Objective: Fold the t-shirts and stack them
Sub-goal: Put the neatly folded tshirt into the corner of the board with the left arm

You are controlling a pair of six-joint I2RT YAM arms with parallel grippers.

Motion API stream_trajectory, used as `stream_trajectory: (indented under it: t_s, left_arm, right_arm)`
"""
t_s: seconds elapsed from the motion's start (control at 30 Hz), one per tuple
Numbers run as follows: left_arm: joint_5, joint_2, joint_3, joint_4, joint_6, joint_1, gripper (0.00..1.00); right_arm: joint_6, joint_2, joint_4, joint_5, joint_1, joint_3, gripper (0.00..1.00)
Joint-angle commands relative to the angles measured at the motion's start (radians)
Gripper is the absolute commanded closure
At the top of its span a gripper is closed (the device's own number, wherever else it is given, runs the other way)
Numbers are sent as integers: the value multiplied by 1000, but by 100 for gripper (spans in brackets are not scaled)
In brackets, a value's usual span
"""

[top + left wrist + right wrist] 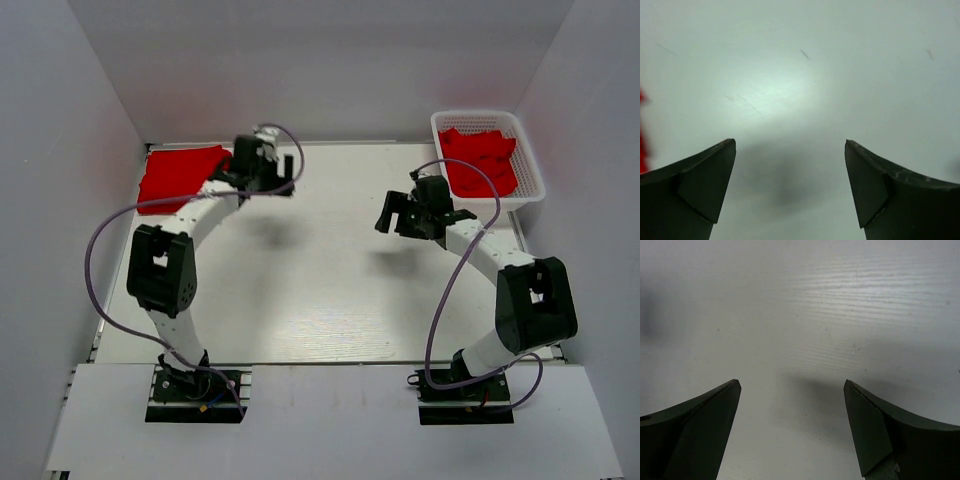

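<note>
A folded red t-shirt (178,175) lies flat at the table's far left corner. More red t-shirts (482,160) sit crumpled in a white basket (533,170) at the far right. My left gripper (281,186) is open and empty, hovering just right of the folded shirt; in the left wrist view (790,145) only a red sliver (642,150) shows at the left edge. My right gripper (395,216) is open and empty, hovering left of the basket over bare table; the right wrist view (792,385) shows only the white tabletop.
White walls close in the table on the left, back and right. The white tabletop (320,270) spreads between the two arms. Purple cables loop from each arm.
</note>
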Motion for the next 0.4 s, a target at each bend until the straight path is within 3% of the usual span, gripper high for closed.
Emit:
stream_trajectory:
  t_s: [0.0, 0.03, 0.1, 0.37]
  left_arm:
    - [0, -163, -260, 126, -98, -86, 0]
    - [0, -233, -327, 218, -131, -106, 0]
    - [-15, -276, -445, 249, -142, -172, 0]
    - [-177, -381, -539, 170, -133, -273, 0]
  right_arm:
    - [-9, -44, 62, -47, 1, -52, 10]
    - [-9, -61, 82, -52, 3, -96, 10]
    - [4, -68, 96, -62, 1, -130, 10]
    - [21, -122, 223, -148, 6, -234, 10]
